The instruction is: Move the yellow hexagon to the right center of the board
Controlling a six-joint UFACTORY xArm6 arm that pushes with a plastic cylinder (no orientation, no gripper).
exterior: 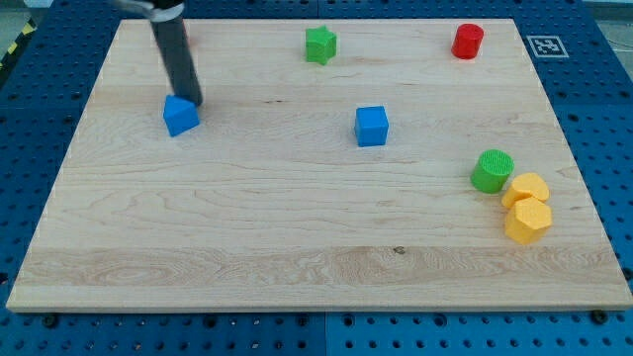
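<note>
A yellow hexagon (528, 221) lies near the view's right edge, below the middle. A second yellow block (525, 188) touches it just above; its shape is rounded, hard to make out. A green cylinder (492, 170) sits against that block's upper left. My tip (194, 103) is at the view's upper left, touching the top right of a blue block (180, 116), far from the yellow hexagon.
A blue cube (372, 126) sits near the board's middle. A green star (319, 44) is at the top centre and a red cylinder (467, 42) at the top right. The wooden board (297, 247) lies on a blue pegboard table.
</note>
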